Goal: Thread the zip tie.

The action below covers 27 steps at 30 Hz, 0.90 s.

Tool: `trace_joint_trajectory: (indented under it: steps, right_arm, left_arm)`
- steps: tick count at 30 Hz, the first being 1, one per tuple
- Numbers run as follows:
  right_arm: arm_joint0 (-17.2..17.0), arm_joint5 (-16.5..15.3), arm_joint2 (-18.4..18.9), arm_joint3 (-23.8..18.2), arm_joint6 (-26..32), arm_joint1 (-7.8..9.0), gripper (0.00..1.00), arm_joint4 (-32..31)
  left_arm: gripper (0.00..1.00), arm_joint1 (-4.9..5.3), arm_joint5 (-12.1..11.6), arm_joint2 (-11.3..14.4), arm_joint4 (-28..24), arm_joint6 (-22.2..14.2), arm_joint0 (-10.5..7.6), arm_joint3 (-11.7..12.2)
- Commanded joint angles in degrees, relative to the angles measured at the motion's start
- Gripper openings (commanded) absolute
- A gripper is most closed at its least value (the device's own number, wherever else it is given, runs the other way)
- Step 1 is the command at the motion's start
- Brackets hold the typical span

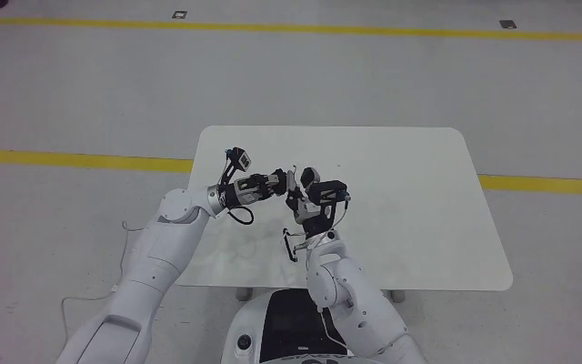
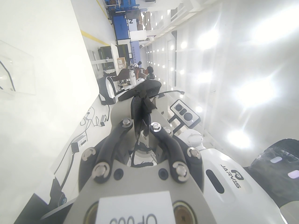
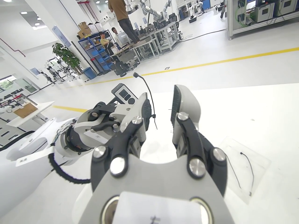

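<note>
Over the desk's (image 1: 418,227) 9 o'clock side my left fingers (image 2: 136,110) pinch the zip tie (image 3: 151,101) steady, my right fingers (image 3: 184,103) spread to let go of it.

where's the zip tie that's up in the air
Right wrist view: the zip tie stands upright between the open right pincer's fingers, near the one beside the left pincer, above the table.

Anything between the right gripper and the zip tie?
Nothing. Right wrist view: the right gripper has its jaws open, and the zip tie, held by the left gripper, stands in the gap between them.
</note>
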Motion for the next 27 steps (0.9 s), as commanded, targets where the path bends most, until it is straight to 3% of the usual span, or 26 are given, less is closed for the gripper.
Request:
trace_joint_trajectory:
  steps: [1, 23, 25, 27]
  right_arm:
    - [-0.09, 0.05, 0.04, -0.19, -0.07, 0.02, 1.00, 0.01]
    - [-0.70, 0.85, 2.08, -2.58, -4.22, 0.25, 1.00, -0.02]
    - [-0.38, 2.19, 2.57, -1.70, -5.77, 0.49, 1.00, -4.58]
    - [-0.41, 2.47, 2.70, -1.19, -7.68, 0.65, 1.00, -7.25]
  left_arm:
    - [0.00, 0.00, 0.00, 0.00, 0.00, 0.00, 0.00, 0.00]
    - [0.00, 0.00, 0.00, 0.00, 0.00, 0.00, 0.00, 0.00]
    - [0.00, 0.07, 0.89, -0.27, -0.78, 1.76, 0.45, -0.48]
    - [0.00, 0.19, 2.61, -1.02, -4.23, 0.66, 0.91, -0.64]
